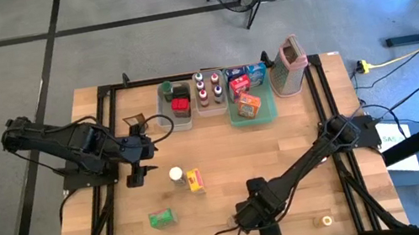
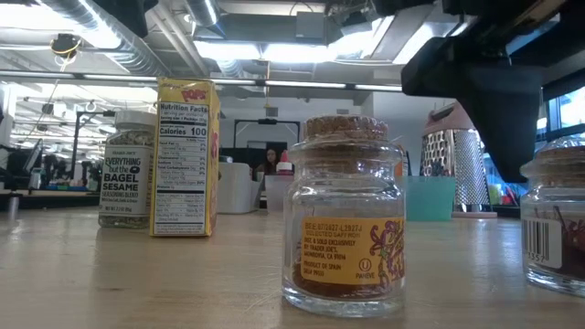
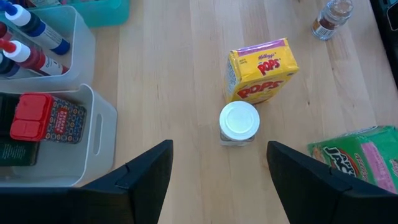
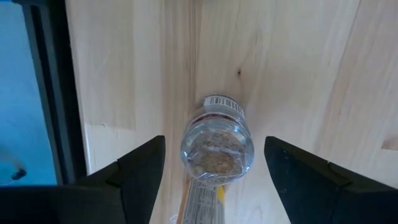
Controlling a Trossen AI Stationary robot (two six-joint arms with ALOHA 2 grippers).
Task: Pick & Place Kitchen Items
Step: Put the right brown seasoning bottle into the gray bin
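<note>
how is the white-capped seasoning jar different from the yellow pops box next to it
The seasoning jar is a round clear jar with a white screw cap; the Pops box is a flat-sided yellow carton with red lettering. In the low view the box stands taller than the jar. Both stand upright on the wooden table, close together, ahead of the open left gripper.

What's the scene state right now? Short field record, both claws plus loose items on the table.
left claw: open, above the white-capped seasoning jar, not touching
right claw: open, over a cork-topped jar, not gripping
yellow Pops box: upright, right beside the seasoning jar
green packet: lying flat, near the front left
second cork-topped jar: standing alone near the front right
clear tubs: at the back, holding bottles and boxes
box grater: back right, upright
</note>
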